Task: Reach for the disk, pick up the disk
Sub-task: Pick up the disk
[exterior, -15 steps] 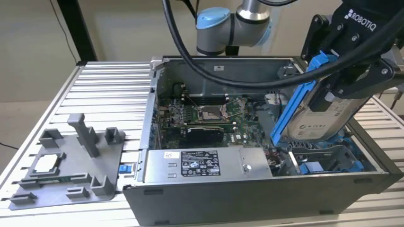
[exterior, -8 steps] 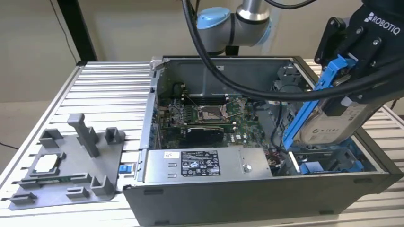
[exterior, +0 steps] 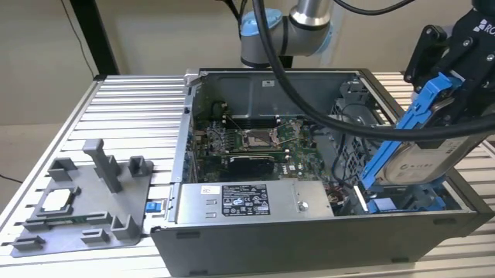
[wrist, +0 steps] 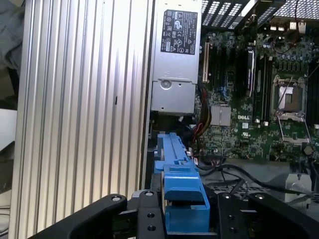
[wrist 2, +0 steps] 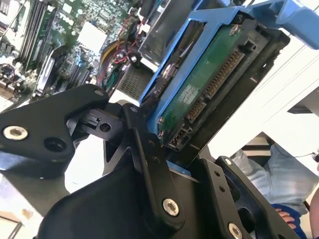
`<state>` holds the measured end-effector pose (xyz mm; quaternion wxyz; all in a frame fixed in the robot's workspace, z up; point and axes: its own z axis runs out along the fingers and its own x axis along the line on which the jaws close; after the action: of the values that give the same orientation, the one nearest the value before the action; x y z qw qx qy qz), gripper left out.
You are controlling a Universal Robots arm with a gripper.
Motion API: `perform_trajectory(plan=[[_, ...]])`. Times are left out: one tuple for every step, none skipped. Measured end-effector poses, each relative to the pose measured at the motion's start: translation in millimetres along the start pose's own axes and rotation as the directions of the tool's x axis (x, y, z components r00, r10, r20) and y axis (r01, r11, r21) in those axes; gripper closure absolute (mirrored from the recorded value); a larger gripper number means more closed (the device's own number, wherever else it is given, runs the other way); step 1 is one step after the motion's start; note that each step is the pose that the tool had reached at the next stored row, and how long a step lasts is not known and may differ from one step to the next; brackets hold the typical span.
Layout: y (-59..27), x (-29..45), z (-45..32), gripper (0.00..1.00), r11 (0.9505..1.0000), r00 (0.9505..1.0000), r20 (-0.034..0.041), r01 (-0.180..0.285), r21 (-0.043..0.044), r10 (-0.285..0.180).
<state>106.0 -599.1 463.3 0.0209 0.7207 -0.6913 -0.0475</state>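
The gripper (exterior: 452,87) is clamped on the disk (exterior: 418,159), its black fingers (wrist 2: 149,164) pressed against the blue frame from both sides, so the opening is no wider than the disk's thickness. In the exterior view the disk hangs tilted, its upper end toward one o'clock under the gripper and its lower end toward seven o'clock, just above the blue bay (exterior: 402,202) at the case's (exterior: 309,249) corner on the exterior view's right. The white label faces the camera there. In the second wrist view the disk's underside (wrist 2: 199,99) shows a green circuit board with a row of connector pins, framed in blue, and a person's leg (wrist 2: 269,179) appears past the table edge. In the first wrist view the frame's blue end (wrist: 182,194) sits between the two black fingers (wrist: 149,214), with the motherboard (wrist: 254,99) and the grey box (wrist: 174,55) beyond. Inside the open case the box (exterior: 247,202) lies along the near wall, at nine o'clock from the disk. A grey fixture (exterior: 85,197) stands on the slatted table (exterior: 124,110), well apart, holding a small square chip (exterior: 58,200).
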Motion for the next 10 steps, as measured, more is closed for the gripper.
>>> perform_trajectory(plan=[[-2.0,1.3,-0.2,1.00,1.0000,1.0000,0.0000,0.000,-0.0005,0.000],[-4.1,2.7,-0.5,1.00,1.0000,1.0000,0.0001,0.000,-0.0010,0.000],[-6.1,4.0,-0.7,1.00,1.0000,1.0000,0.0001,0.000,-0.0014,0.000],[-8.0,5.2,-0.9,1.00,1.0000,1.0000,0.0001,0.000,-0.0018,0.000],[-9.9,6.4,-1.2,1.00,1.0000,1.0000,0.0002,0.000,-0.0021,0.000],[-11.5,7.4,-1.4,1.00,1.0000,1.0000,0.0001,0.000,-0.0024,0.000],[-12.4,8.0,-1.5,1.00,1.0000,1.0000,0.0001,0.000,-0.0025,0.000],[-12.8,8.2,-1.6,1.00,1.0000,1.0000,0.0000,0.000,-0.0025,0.000],[-13.1,8.2,-1.6,1.00,1.0000,1.0000,0.0001,0.000,-0.0025,0.000],[-13.5,8.3,-1.7,1.00,1.0000,1.0000,0.0001,0.000,-0.0026,0.000]])
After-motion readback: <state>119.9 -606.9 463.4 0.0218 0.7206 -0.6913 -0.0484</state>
